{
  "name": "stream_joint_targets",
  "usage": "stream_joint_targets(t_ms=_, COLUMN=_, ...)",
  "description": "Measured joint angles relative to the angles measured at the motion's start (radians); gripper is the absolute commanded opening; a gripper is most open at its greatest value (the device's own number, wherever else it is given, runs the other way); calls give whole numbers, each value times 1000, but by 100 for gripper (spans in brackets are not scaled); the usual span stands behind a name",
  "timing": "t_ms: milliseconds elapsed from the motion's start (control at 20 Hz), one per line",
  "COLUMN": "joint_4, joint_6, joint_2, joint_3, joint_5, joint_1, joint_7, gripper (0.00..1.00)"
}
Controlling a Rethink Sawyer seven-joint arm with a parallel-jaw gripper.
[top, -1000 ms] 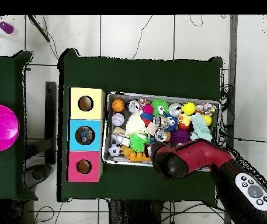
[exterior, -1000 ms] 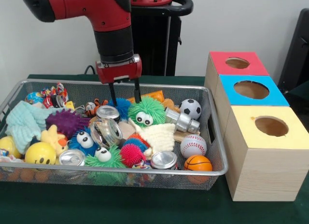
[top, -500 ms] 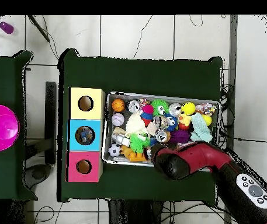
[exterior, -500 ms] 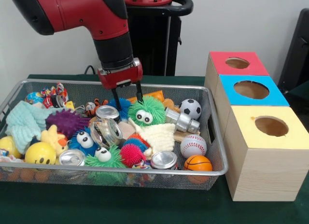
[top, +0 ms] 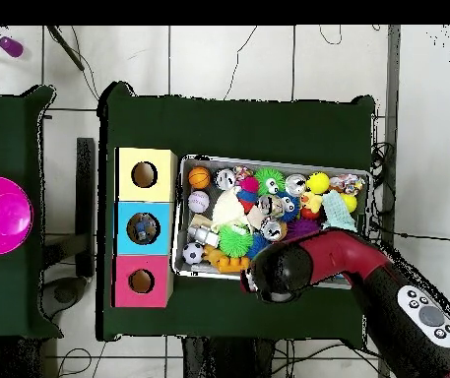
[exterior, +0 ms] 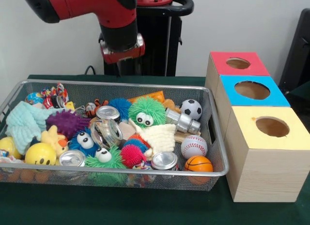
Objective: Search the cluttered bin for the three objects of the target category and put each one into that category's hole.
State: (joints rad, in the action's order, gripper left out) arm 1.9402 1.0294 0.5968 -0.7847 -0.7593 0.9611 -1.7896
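Note:
The silver wire-mesh bin (exterior: 145, 172) sits on the green table, full of toys; it also shows in the overhead view (top: 268, 162). No clear plastic bottle shows among the toys. The blue-topped box with its round hole (exterior: 252, 90) stands to the right of the bin, between the red and yellow boxes. In the overhead view something pale lies inside that hole (top: 143, 228). My gripper (exterior: 127, 70) hangs near the bin's far rim, against the black pedestal, with nothing seen in it. In the overhead view the arm (top: 273, 276) hides it.
A red-topped box (exterior: 238, 63) and a yellow-topped box (exterior: 272, 126) flank the blue one. In the bin lie silver cans (exterior: 164, 160), a grey metal flask (exterior: 181, 121), a green fuzzy toy (exterior: 147, 111), sports balls and other soft toys.
My gripper has risen from just above the toys at the back of the bin and drawn back toward the pedestal, carrying nothing. The toys have not moved.

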Motion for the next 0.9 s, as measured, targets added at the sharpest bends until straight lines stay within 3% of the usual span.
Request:
stream_joint_targets(t_ms=200, joint_4=0, joint_6=226, joint_2=87, joint_3=0, joint_5=173, joint_1=-39, joint_7=0, gripper=100)
stream_joint_targets(t_ms=400, joint_4=-2, joint_6=259, joint_2=158, joint_3=-4, joint_5=202, joint_1=-69, joint_7=0, gripper=100)
stream_joint_targets(t_ms=600, joint_4=-6, joint_6=194, joint_2=230, joint_3=-27, joint_5=154, joint_1=-79, joint_7=0, gripper=100)
stream_joint_targets(t_ms=650, joint_4=-8, joint_6=112, joint_2=270, joint_3=-44, joint_5=104, joint_1=-75, joint_7=0, gripper=100)
stream_joint_targets(t_ms=900, joint_4=-19, joint_6=-57, joint_2=326, joint_3=-61, joint_5=20, joint_1=-67, joint_7=0, gripper=100)
